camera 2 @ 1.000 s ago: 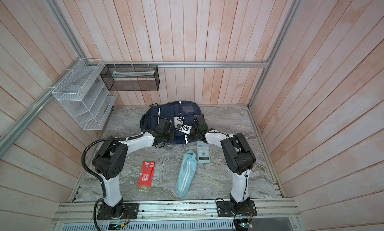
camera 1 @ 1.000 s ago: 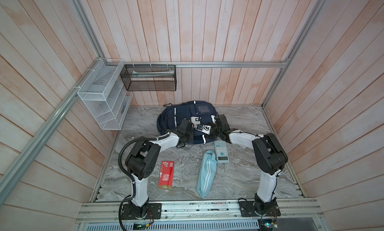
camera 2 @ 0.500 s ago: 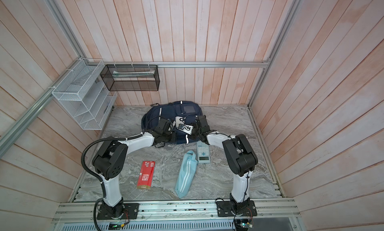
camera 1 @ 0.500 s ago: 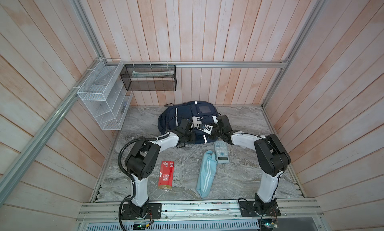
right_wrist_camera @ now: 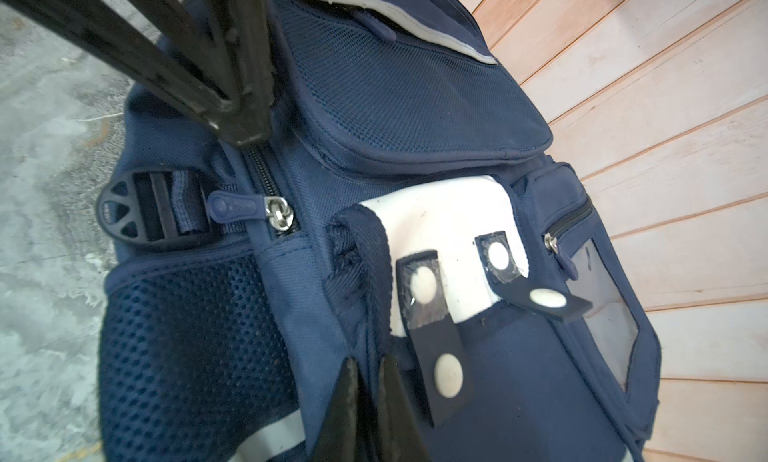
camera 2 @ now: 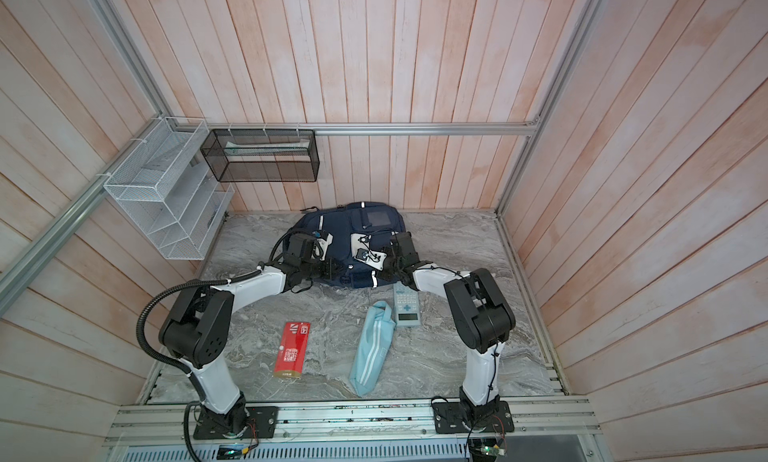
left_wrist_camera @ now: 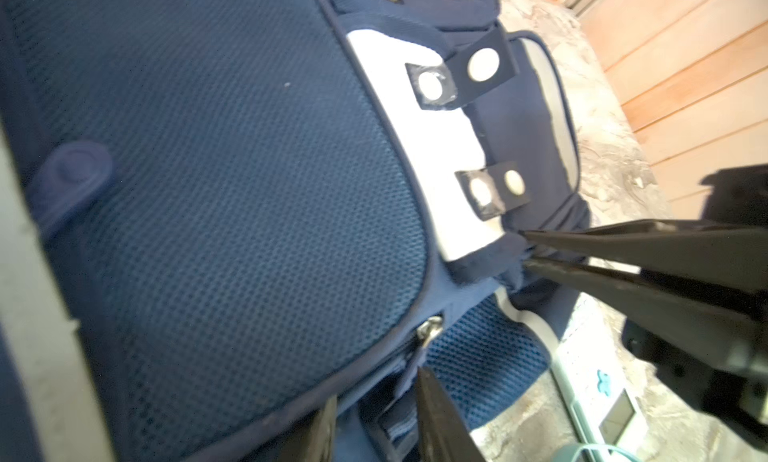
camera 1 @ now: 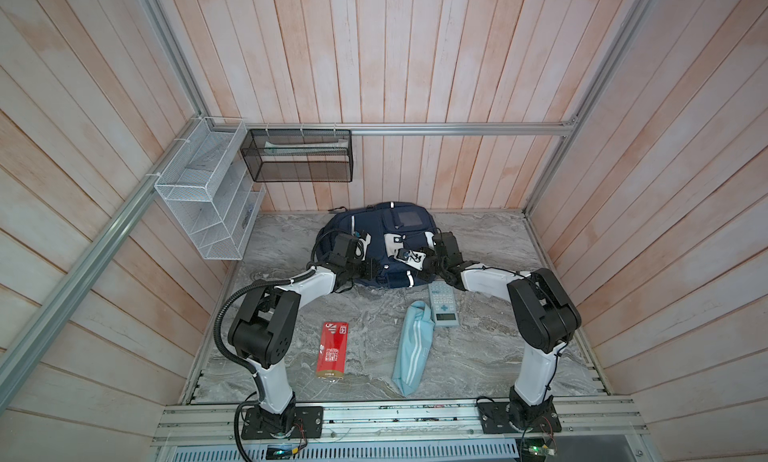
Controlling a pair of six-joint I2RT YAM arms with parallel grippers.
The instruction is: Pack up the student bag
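Student bag [camera 1: 374, 227], right gripper [left_wrist_camera: 525, 250] pinching flap [right_wrist_camera: 365, 247] (white-patched), left gripper [left_wrist_camera: 376, 385] parted

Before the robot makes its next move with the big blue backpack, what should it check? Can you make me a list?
1. Right end effector pinching the flap edge: ok.
2. Both snap straps undone: ok.
3. Left end effector holding the zip pull: cannot tell; its jaws stand apart beside the pull.
4. Student bag opened for packing: not ok; no open pocket shows.
5. Calculator, pouch and red packet waiting on the table in front of the bag: ok.
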